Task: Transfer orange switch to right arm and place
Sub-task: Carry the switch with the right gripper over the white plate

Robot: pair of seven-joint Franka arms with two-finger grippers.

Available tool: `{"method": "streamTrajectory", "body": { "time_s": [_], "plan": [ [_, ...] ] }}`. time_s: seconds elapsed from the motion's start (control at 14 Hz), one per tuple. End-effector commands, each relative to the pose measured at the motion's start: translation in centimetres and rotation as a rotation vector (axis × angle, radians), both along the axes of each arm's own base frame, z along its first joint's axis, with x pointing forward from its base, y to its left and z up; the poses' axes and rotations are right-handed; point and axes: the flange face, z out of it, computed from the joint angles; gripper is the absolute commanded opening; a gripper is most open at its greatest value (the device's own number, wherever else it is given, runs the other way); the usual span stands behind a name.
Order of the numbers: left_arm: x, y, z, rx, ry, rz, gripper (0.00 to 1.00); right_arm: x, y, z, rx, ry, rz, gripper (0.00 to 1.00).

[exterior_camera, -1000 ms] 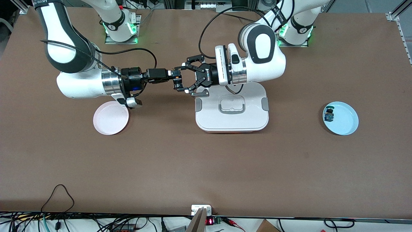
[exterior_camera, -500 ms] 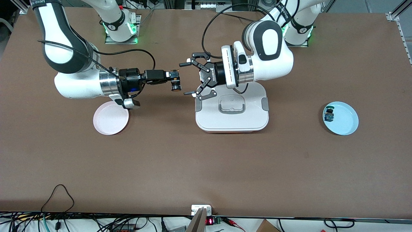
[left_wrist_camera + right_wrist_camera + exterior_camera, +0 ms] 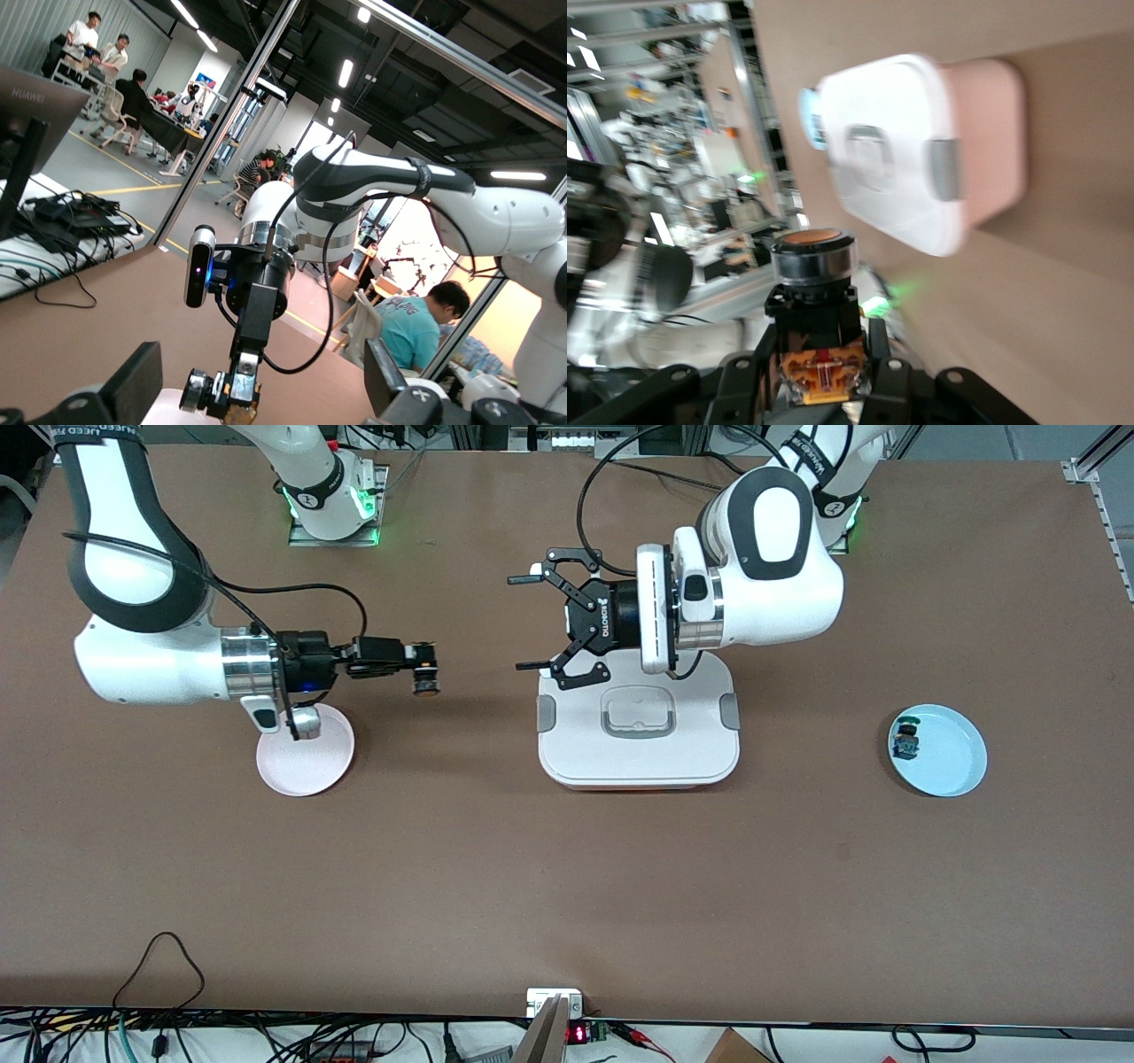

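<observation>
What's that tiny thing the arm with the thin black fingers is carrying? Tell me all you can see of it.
It is the orange switch, a tiny push button: a round orange cap in a shiny dark ring, a black body below, and orange fittings with metal contacts at its base. The right gripper is shut on that body and holds it in the air above bare table, between the pink plate and the white lidded box. Nothing else touches it.

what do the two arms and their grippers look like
Both arms are white with dark grey joint covers and silver wrist bands. The right gripper is slim, black and straight-fingered, with a black cable looping to it. The left gripper has wide black linkage fingers with white lettering on its body, also cabled.
</observation>
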Motion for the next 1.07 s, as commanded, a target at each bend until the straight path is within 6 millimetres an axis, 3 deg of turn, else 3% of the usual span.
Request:
{"method": "streamTrajectory", "body": {
  "time_s": [0.0,0.29,0.5,0.64,0.79,1.0],
  "plan": [
    [-0.3,0.1,1.1,0.046,0.097,-0.033,1.0,-0.8,-4.9,-0.8,-0.126,-0.048,0.094,0.0],
    [-0.3,0.0,1.3,0.205,0.235,-0.074,1.0,-1.4,-10.3,-2.8,-0.392,-0.184,0.349,0.0],
    [-0.9,0.0,0.9,0.377,0.312,-0.133,1.0,-0.4,-12.7,-3.9,-0.615,-0.395,0.668,0.0],
    [-0.7,1.2,0.2,0.475,0.382,-0.163,1.0,0.0,-13.7,-5.3,-0.645,-0.54,0.852,0.0],
    [0.1,3.9,-0.7,0.659,0.402,-0.187,1.0,-0.3,-14.4,-7.4,-0.618,-0.651,0.949,0.0],
    [0.5,7.3,0.2,0.966,0.487,-0.189,1.0,-1.5,-15.4,-11.0,-0.627,-0.787,1.104,0.0]
  ]
}}
